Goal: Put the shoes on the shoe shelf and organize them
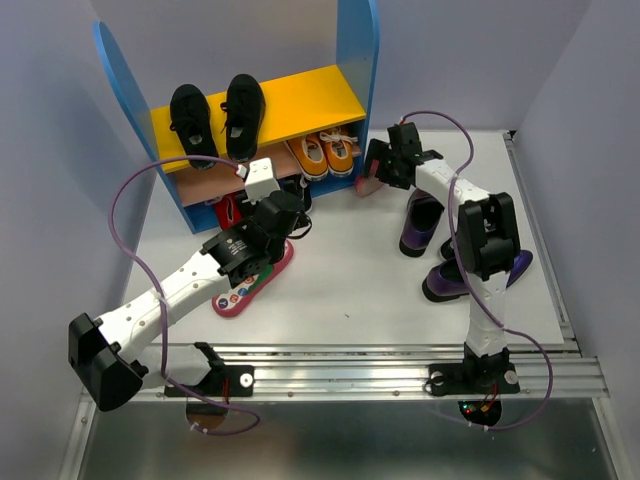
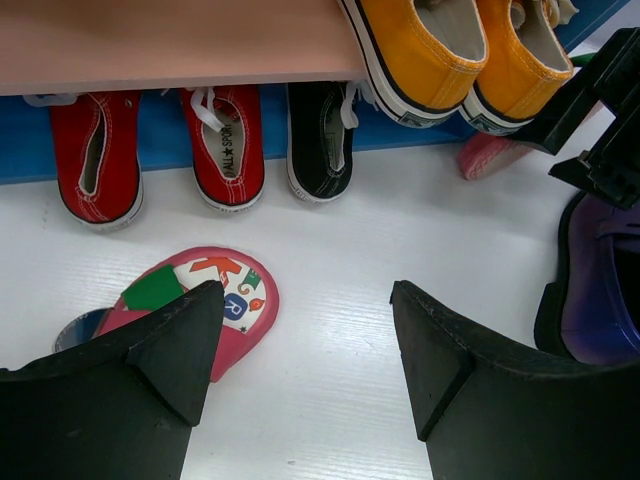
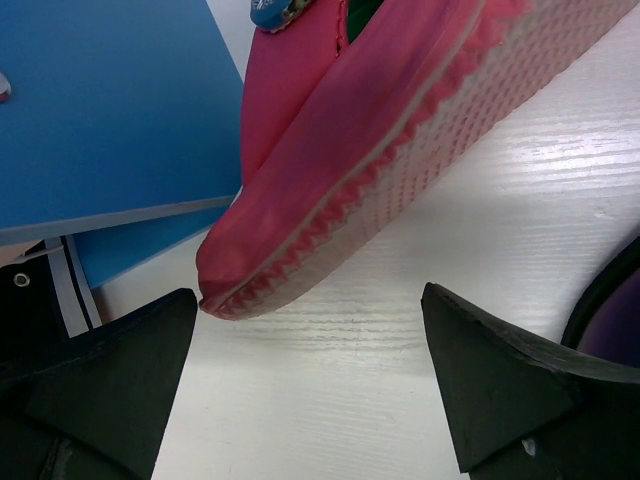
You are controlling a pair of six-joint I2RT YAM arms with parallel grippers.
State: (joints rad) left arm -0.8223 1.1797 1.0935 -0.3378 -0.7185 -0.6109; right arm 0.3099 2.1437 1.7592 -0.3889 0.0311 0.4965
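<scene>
Hovering with the left gripper (image 2: 310, 300) wide open and empty well above the flat pink flip-flop (image 2: 240, 290) on the bench (image 1: 350, 280), in front of the shoe shelf (image 1: 355, 60). Waiting with the right gripper (image 3: 308, 295) spread even wider, holding nothing, before the second flip-flop (image 3: 380, 120), which leans on edge against the blue side panel. Straddle the thin sole mid-length, close firmly, lift clear of the panel. Steer wide of the purple loafers (image 1: 420, 225) nearby. Probably best to seat both flip-flops side by side on the yellow board's bare part.
</scene>
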